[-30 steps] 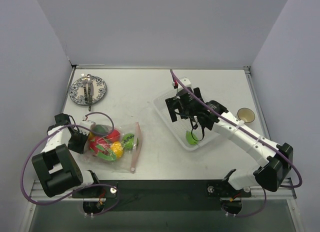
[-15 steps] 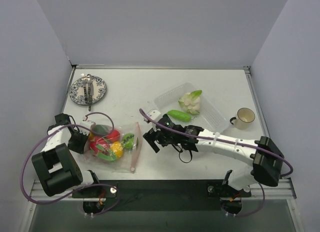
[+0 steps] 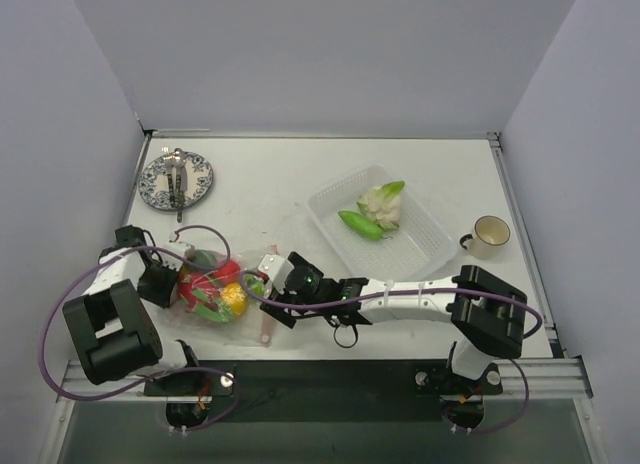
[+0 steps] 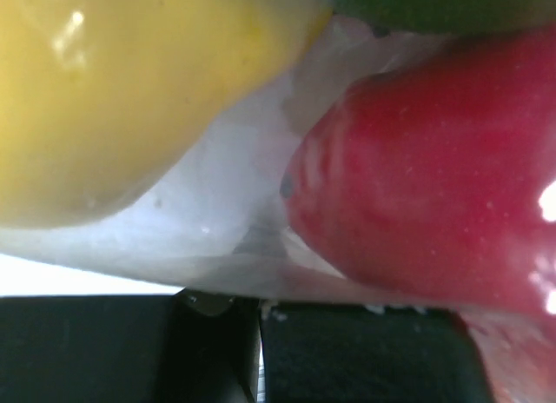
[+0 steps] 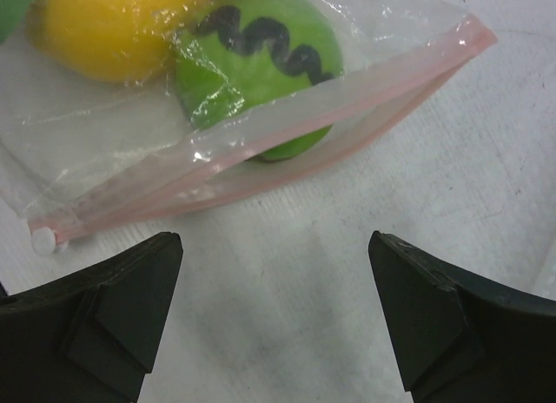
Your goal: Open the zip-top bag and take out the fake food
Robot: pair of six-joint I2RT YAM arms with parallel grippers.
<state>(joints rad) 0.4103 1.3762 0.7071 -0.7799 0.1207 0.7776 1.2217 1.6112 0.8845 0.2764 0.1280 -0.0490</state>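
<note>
Right arm has swung off the tray and across the counter [image 3: 300, 174] to the bag; a second ago it hung over the tray. Left arm has not shifted.

- Right end effector [image 5: 274, 240] – jaws spread wide, holding nothing, low over the counter just short of the bag's mouth. One black finger shows at each lower corner of the wrist view.
- Clear, crinkly zip-top bag [image 3: 245, 322] lies flat on the near-left of the counter, with its pink-red zip strip [image 5: 347, 92] facing the right arm. The two lips of the strip stand parted along the middle. A small white knob [image 5: 42, 240] sits at one end of the strip.
- Fake food [image 3: 215, 289] – most of it is inside the bag. A round green piece with a black wavy mark [image 5: 261, 56] sits right at the mouth, between the lips. A glossy yellow piece [image 5: 104, 29] lies behind it and a red piece [image 4: 426, 168] is deeper in.
- Left end effector [image 3: 168, 284] – clamped on the bag's far edge, opposite the zip. In the wrist view the film runs down into the seam between the closed fingers.
- Rigid clear mesh-patterned rectangular tray [image 3: 425, 246], well apart to the right, holds a white cauliflower with green leaves [image 3: 380, 204] and a green pod [image 3: 358, 225] touching it.
- Beige mug [image 3: 490, 232] stands beside the tray. A blue-patterned plate [image 3: 176, 179] with cutlery sits at the far left.
</note>
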